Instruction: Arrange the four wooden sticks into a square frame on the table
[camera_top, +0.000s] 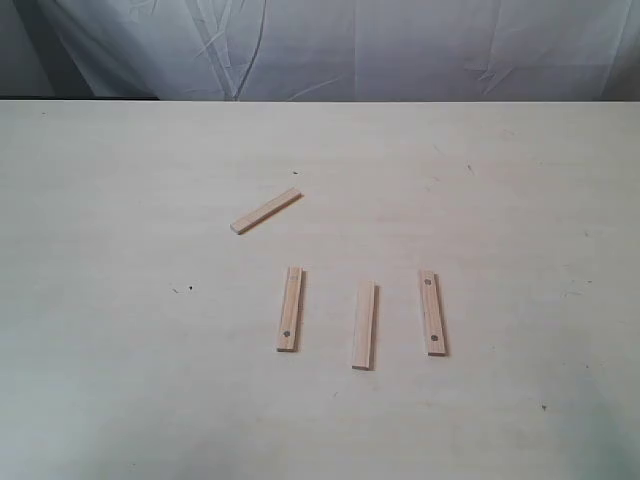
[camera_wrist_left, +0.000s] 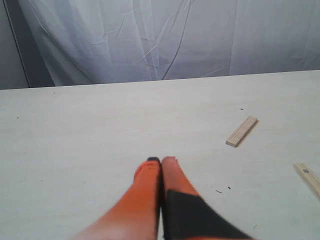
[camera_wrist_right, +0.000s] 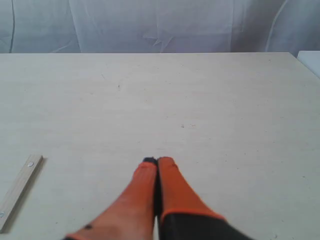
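Observation:
Four pale wooden sticks lie apart on the cream table (camera_top: 120, 200). One plain stick (camera_top: 266, 211) lies slanted toward the back. Three lie roughly parallel nearer the front: a holed stick (camera_top: 290, 309), a plain stick (camera_top: 364, 325) and a second holed stick (camera_top: 432, 313). No square frame exists. Neither arm shows in the exterior view. My left gripper (camera_wrist_left: 160, 161) is shut and empty over bare table, with the slanted stick (camera_wrist_left: 242, 131) off to one side and a holed stick's end (camera_wrist_left: 310, 178) at the picture's edge. My right gripper (camera_wrist_right: 158, 161) is also shut and empty, a holed stick (camera_wrist_right: 19, 191) lying apart from it.
A wrinkled white cloth (camera_top: 330, 45) hangs behind the table's far edge. A few tiny dark specks (camera_top: 183, 289) mark the tabletop. A white object (camera_wrist_right: 311, 60) shows at the table's far corner in the right wrist view.

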